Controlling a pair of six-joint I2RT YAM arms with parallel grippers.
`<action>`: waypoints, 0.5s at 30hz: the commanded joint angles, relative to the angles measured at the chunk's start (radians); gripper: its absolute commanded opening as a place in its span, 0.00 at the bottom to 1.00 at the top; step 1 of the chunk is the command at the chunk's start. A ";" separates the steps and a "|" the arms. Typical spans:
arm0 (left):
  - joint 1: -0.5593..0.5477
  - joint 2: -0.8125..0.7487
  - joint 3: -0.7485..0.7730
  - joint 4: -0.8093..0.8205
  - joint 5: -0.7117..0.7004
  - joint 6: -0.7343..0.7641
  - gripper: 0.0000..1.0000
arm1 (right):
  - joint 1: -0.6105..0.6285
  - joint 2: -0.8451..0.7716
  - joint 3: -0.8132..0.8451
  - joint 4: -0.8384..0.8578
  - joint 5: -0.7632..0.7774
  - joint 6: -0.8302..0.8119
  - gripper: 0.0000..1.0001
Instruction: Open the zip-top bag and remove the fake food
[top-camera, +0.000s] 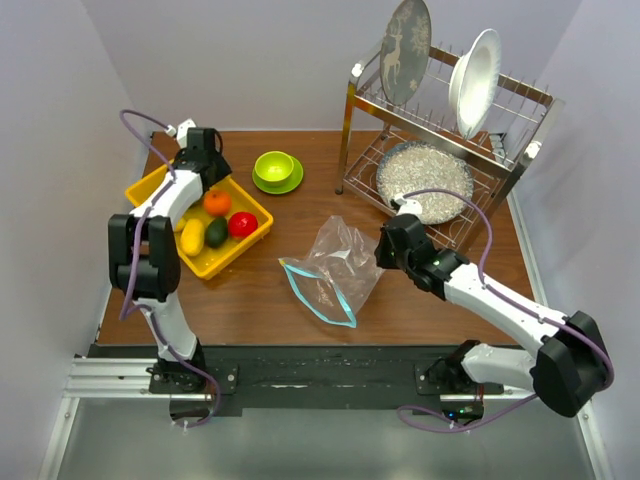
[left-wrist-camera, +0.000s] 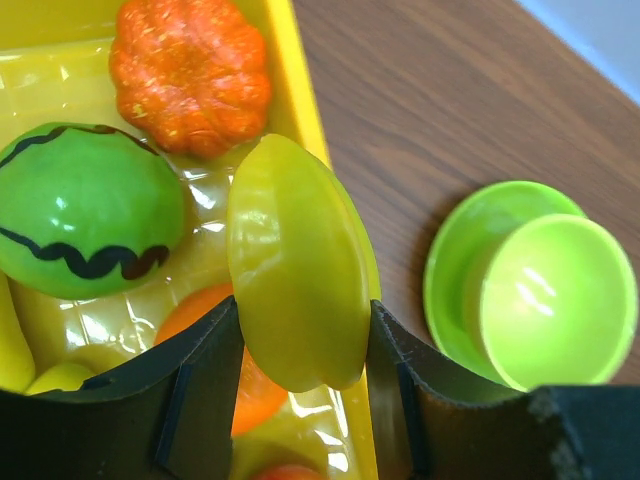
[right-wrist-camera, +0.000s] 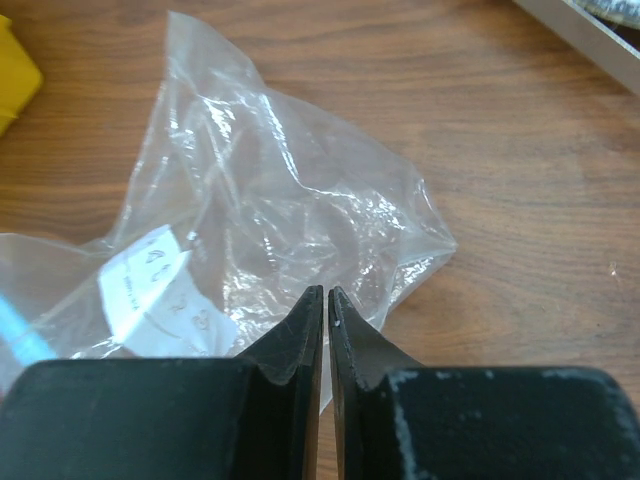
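the left end effector (left-wrist-camera: 303, 325) is clamped on a yellow piece (left-wrist-camera: 295, 250) of food. the piece's long axis runs along the fingers, and it hangs right over the tray (left-wrist-camera: 290, 60) rim on the side facing the bowl (left-wrist-camera: 555, 300). other food (top-camera: 218, 232) lies in the tray. the bag (top-camera: 335, 265) lies crumpled mid-counter (top-camera: 260, 300), apparently empty, and the right end effector (right-wrist-camera: 326, 300) is pinched closed, empty, near its far-right fold. letting go likely calls for a shift inward over the tray first, or the piece may tip off the rim.
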 joint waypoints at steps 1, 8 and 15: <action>0.040 0.066 0.072 0.030 -0.035 0.008 0.13 | 0.005 -0.061 0.017 -0.013 -0.006 -0.026 0.11; 0.043 0.079 0.028 0.075 -0.004 0.033 0.43 | 0.007 -0.095 0.008 -0.025 -0.003 -0.027 0.14; 0.043 -0.004 -0.002 0.055 -0.015 0.050 0.88 | 0.007 -0.095 -0.006 -0.021 -0.002 -0.018 0.17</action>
